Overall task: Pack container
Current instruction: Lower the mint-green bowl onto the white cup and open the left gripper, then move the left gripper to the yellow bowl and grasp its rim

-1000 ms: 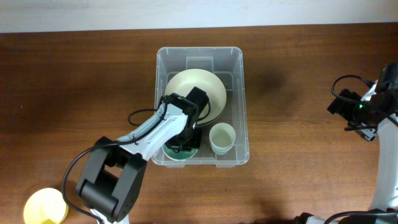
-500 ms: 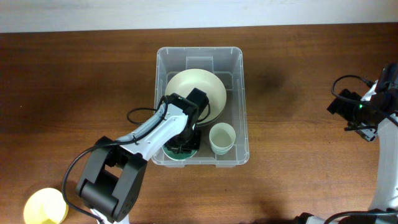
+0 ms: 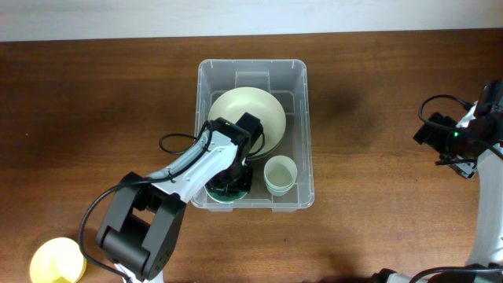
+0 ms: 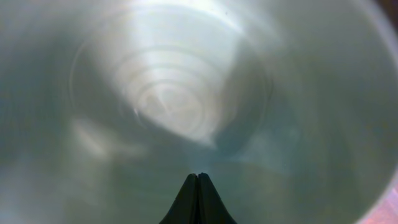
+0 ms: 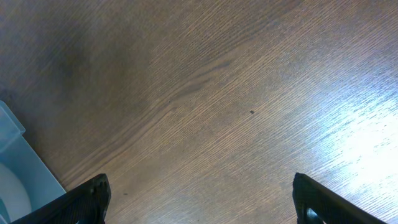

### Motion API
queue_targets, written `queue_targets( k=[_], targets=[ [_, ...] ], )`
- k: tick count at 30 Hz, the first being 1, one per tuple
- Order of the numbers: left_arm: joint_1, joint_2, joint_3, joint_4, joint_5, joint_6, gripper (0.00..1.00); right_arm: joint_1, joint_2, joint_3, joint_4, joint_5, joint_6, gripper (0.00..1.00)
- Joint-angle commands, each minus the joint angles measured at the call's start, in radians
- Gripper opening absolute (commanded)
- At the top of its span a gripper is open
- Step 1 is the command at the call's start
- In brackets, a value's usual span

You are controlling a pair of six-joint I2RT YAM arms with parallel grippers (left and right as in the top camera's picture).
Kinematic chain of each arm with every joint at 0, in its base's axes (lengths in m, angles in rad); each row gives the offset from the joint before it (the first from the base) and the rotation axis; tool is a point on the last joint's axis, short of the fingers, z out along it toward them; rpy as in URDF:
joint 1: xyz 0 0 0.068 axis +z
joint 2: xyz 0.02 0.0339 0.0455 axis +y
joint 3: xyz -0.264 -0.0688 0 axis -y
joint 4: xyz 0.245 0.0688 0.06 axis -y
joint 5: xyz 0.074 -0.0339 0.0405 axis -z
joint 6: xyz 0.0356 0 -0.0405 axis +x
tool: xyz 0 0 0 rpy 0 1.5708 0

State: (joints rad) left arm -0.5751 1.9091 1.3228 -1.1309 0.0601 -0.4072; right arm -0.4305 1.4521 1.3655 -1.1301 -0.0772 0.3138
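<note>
Almost nothing has shifted: the left gripper stays low in the near-left corner of the container, jaws pressed together above a green dish. The container sits mid-table, long axis near-to-far. The right gripper, jaws spread, is well off to its right.

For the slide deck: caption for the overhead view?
Left hand reaches into the container beside a cream bowl and small cup; right arm parked aside.

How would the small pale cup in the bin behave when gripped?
The cup looks like thin plastic: probably light, slightly squeezable. Smooth and round, it could slip, or roll if tipped. The container wall beside it would likely stop sideways pushes.
</note>
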Motion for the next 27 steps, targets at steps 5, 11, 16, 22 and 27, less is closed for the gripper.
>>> queue_targets(
  k=[5, 11, 16, 22, 27],
  targets=[
    [0.003, 0.024, 0.278, -0.140, -0.114, 0.032, 0.09, -0.002, -0.019, 0.019, 0.000, -0.005, -0.004, 0.89],
    [0.043, 0.004, 0.555, -0.330, -0.222, 0.031, 0.40, -0.002, -0.019, 0.019, 0.002, -0.005, -0.010, 0.89],
    [0.203, -0.164, 0.657, -0.415, -0.224, 0.021, 0.60, -0.002, -0.019, 0.019, 0.003, -0.005, -0.010, 0.89],
    [0.486, -0.449, 0.655, -0.471, -0.268, -0.050, 0.61, -0.002, -0.019, 0.019, 0.003, -0.005, -0.010, 0.89],
    [0.746, -0.658, 0.512, -0.482, -0.270, -0.069, 0.87, -0.002, -0.019, 0.019, 0.003, -0.006, -0.010, 0.89]
  ],
)
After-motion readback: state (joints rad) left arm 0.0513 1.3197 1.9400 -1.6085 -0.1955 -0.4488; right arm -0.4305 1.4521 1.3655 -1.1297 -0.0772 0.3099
